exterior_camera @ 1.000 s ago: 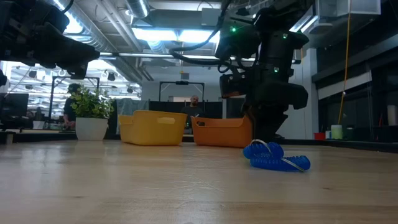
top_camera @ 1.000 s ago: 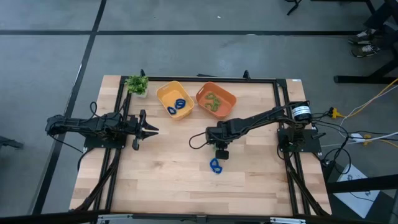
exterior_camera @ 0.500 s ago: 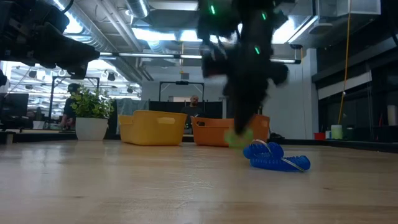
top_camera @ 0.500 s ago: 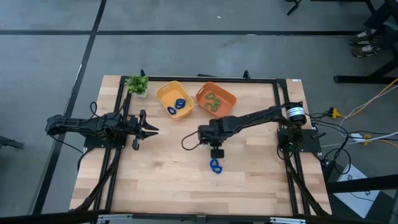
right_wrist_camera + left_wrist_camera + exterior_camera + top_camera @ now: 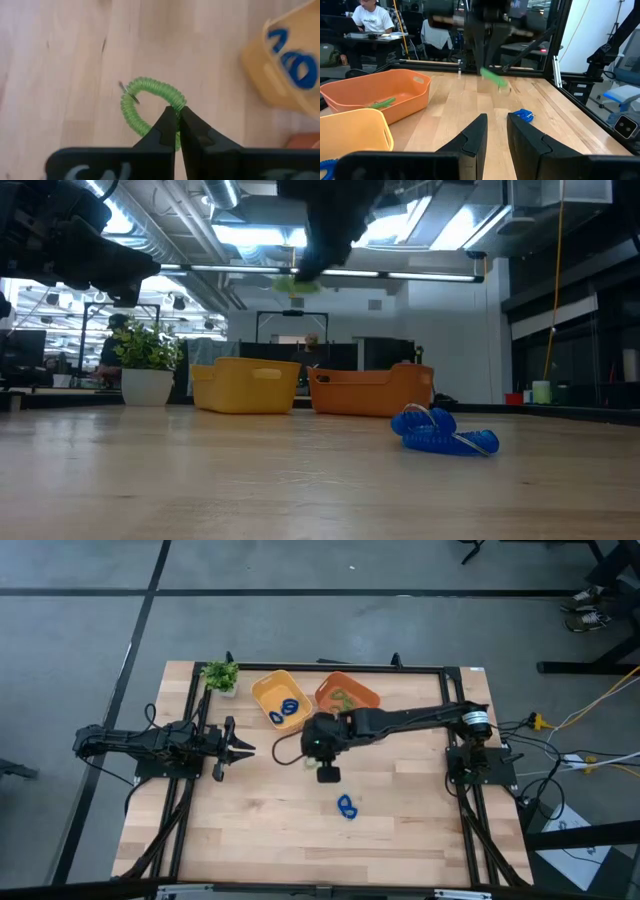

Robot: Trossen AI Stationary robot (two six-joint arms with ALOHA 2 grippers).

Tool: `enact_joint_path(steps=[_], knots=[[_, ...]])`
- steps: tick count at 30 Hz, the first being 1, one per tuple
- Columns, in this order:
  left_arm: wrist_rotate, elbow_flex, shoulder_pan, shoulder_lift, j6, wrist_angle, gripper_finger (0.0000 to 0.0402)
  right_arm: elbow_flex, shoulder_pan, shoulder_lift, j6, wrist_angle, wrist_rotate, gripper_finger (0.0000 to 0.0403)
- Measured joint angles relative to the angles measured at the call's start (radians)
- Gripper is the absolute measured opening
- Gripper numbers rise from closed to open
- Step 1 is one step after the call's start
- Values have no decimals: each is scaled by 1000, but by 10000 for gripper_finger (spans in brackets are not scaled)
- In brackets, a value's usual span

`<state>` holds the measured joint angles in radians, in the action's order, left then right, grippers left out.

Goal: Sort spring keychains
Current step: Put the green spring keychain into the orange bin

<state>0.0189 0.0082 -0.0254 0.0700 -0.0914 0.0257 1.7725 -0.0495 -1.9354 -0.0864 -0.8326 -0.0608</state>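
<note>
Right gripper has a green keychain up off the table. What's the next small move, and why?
Probably carry it on toward the orange tray and stop above it. The right gripper is shut on the green keychain, held in the air near the yellow tray. The orange tray already holds green ones, the yellow tray blue ones.

Green spring keychain [image 5: 150, 107] aloft; blue spring keychain [image 5: 347, 806] on table.

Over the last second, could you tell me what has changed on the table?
The right gripper, shut on a green coiled plastic keychain, rose off the wooden table and swung toward the trays. The blue coiled keychain and left gripper stayed put.
</note>
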Motion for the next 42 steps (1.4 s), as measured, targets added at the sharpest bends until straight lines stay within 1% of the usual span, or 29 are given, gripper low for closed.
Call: enact_joint_path(steps=[8,15,19,24,26,42], knots=[[0,0,0,0,0,0,70,105,30,3,3,-30,1,9],[0,0,0,0,0,0,70,122,89,5,0,-73,-1,9],[0,0,0,0,0,0,70,121,141,5,7,-88,-57,9],[0,0,0,0,0,0,70,121,202,5,26,-87,-166,9],[0,0,0,0,0,0,70,121,227,5,24,-90,-192,9],[0,0,0,0,0,0,70,120,419,5,51,-317,-192,10]])
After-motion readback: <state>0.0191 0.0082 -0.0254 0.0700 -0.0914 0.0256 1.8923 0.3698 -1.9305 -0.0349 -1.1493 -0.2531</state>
